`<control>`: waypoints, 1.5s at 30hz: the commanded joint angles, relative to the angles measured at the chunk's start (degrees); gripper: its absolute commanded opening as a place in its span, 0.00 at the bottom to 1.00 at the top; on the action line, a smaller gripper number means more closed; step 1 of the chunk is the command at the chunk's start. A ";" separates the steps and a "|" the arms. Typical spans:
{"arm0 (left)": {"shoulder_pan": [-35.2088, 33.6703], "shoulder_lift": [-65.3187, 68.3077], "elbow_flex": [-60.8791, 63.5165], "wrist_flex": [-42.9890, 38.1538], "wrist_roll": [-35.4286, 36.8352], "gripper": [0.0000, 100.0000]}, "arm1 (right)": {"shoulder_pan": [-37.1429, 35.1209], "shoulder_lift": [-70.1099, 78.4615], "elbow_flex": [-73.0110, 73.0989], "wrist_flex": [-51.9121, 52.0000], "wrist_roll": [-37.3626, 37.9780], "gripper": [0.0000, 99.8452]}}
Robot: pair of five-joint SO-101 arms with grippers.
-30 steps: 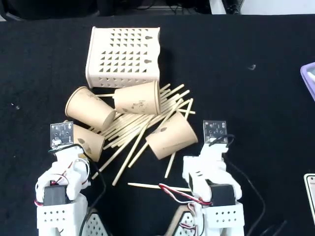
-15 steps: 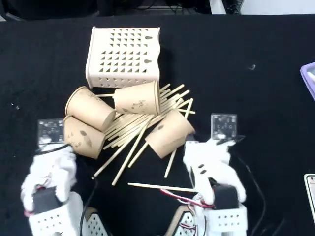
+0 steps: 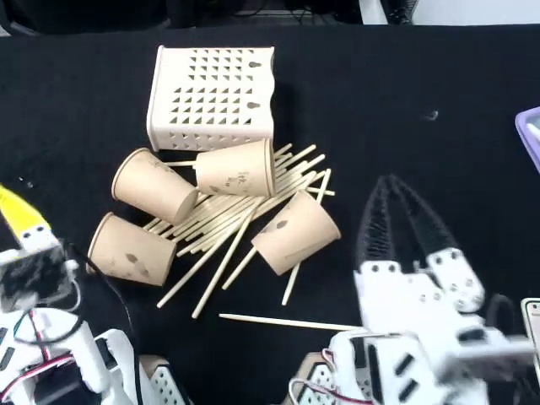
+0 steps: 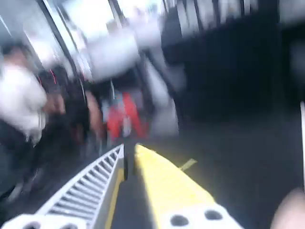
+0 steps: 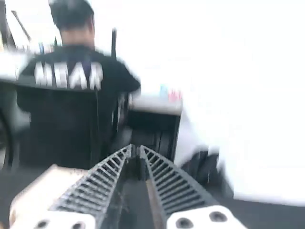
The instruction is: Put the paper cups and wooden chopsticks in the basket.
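Paper cup (image 3: 295, 232) near right fingers (image 3: 372, 221)

Four paper cups (image 3: 236, 168) sideways among scattered wooden chopsticks (image 3: 218, 218), beside perforated basket (image 3: 211, 97).

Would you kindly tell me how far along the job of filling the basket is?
Done: nothing that shows. All four paper cups lie on the table outside the basket.
In hand: nothing. The left gripper is slightly open and the right gripper is shut, both empty.
Left: the four cups, the chopstick pile and one loose chopstick.
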State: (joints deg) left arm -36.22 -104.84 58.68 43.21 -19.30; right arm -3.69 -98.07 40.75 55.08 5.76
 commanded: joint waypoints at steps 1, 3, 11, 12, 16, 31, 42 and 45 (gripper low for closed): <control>0.84 2.37 -3.74 -8.97 9.23 0.23 | 0.88 14.11 -19.56 1.14 0.62 0.02; 0.84 6.42 -5.67 -9.67 12.22 0.24 | 0.88 23.34 -30.46 4.48 0.53 0.02; 9.98 45.89 -28.44 3.08 13.27 0.21 | 0.53 60.09 -60.18 24.09 0.44 0.02; 11.82 52.04 -33.19 6.33 13.27 0.21 | 0.70 63.69 -61.23 25.05 0.44 0.04; 17.36 75.87 -53.41 19.34 13.27 0.21 | 1.23 75.56 -60.26 27.52 0.53 0.13; 25.36 141.80 -123.65 40.53 13.63 0.27 | 7.21 104.40 -37.05 6.51 -3.96 0.14; 23.08 170.81 -151.60 41.49 13.54 0.27 | 6.77 106.15 -27.74 -2.37 -5.89 0.14; 21.05 173.71 -154.07 43.78 13.27 0.27 | 5.98 105.89 -25.89 -4.75 -5.98 0.14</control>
State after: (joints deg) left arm -12.66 67.03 -93.14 85.23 -5.93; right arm 2.64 8.57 14.73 52.79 0.22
